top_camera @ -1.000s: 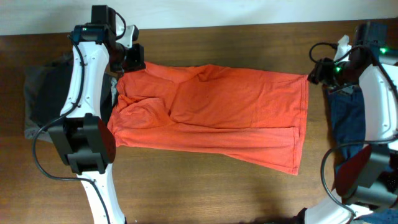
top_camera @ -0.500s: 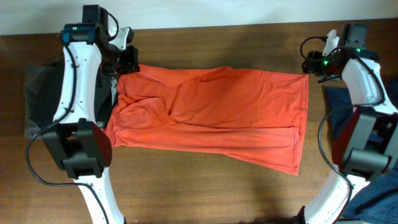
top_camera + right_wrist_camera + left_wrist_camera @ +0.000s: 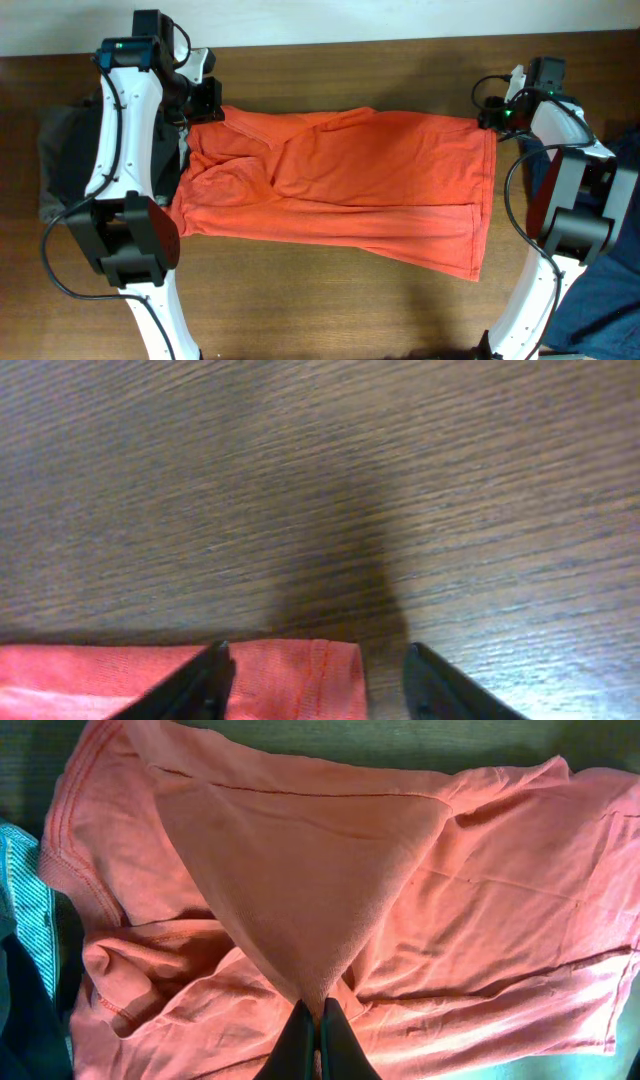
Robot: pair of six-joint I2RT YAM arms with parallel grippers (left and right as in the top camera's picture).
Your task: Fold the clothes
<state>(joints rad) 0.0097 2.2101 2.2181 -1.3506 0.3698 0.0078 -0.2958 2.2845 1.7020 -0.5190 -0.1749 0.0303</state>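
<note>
An orange-red T-shirt (image 3: 340, 185) lies spread across the wooden table (image 3: 330, 320), with a loose fold at its left end. My left gripper (image 3: 207, 100) is at the shirt's far left corner. In the left wrist view this gripper (image 3: 315, 1012) is shut on a pinch of the shirt (image 3: 300, 870), which rises to it in a taut tent. My right gripper (image 3: 490, 116) is at the shirt's far right corner. In the right wrist view it (image 3: 315, 658) stands open, with the hemmed corner of the shirt (image 3: 300, 678) lying between its fingers (image 3: 215, 675).
A dark grey and black garment (image 3: 60, 160) lies heaped at the left, behind the left arm. Navy blue cloth (image 3: 555, 190) lies at the right edge under the right arm. A teal striped cloth (image 3: 22, 915) shows beside the shirt's sleeve in the left wrist view.
The right arm has swung left and down to the shirt's far right corner. The left gripper shifted slightly early on, pulling the far edge, and has since held still.
</note>
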